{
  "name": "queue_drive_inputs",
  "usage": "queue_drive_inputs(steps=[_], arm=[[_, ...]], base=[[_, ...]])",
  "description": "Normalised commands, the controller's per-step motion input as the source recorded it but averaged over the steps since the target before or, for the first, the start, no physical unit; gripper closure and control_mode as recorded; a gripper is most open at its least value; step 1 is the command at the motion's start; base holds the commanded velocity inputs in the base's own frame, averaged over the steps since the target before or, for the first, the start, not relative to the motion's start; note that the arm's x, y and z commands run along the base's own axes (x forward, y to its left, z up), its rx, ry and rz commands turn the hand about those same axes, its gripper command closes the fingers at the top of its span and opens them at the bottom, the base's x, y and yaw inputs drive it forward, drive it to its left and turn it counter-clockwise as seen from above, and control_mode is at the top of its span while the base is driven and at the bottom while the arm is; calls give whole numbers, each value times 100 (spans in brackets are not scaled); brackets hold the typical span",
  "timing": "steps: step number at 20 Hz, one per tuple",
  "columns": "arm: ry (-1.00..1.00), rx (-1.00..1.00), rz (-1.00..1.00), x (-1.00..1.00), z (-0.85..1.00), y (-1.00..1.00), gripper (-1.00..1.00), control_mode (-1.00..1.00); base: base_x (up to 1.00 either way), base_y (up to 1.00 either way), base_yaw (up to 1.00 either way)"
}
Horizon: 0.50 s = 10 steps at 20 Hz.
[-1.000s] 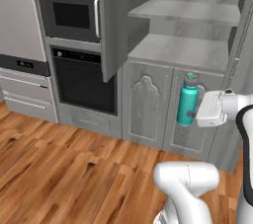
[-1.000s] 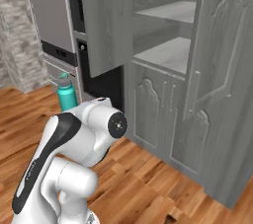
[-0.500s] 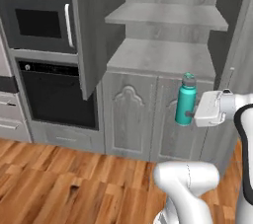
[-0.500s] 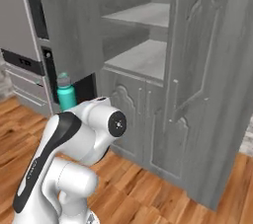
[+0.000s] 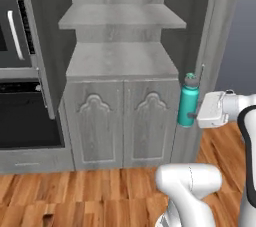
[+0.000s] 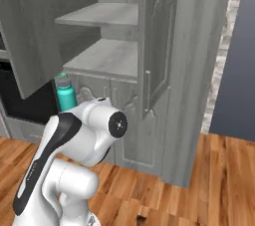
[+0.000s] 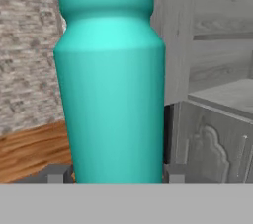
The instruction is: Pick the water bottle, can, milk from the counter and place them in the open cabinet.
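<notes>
Driving has swung the cabinet (image 5: 122, 61) from the right of the left base view to its centre — shelves now face the robot squarely. Gripper (image 5: 196, 116) pinches the bottle (image 5: 188, 101) upright at centre right, beside the lower doors (image 5: 120, 121); lifting it onto a shelf looks next.

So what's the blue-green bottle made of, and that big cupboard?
The water bottle looks like smooth plastic or coated metal: even teal with a soft sheen, under a grey cap. The open cabinet looks like grey-stained wood, matte, with grain streaks across its shelves. It's a rendered scene, so both are guesses.
</notes>
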Motion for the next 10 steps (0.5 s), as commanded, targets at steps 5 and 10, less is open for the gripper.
queue_drive_inputs(steps=[5,10], arm=[[0,0,0,0,0,0,100,100],[0,0,0,0,0,0,100,100]], base=[[45,64,-25],[54,43,-21]])
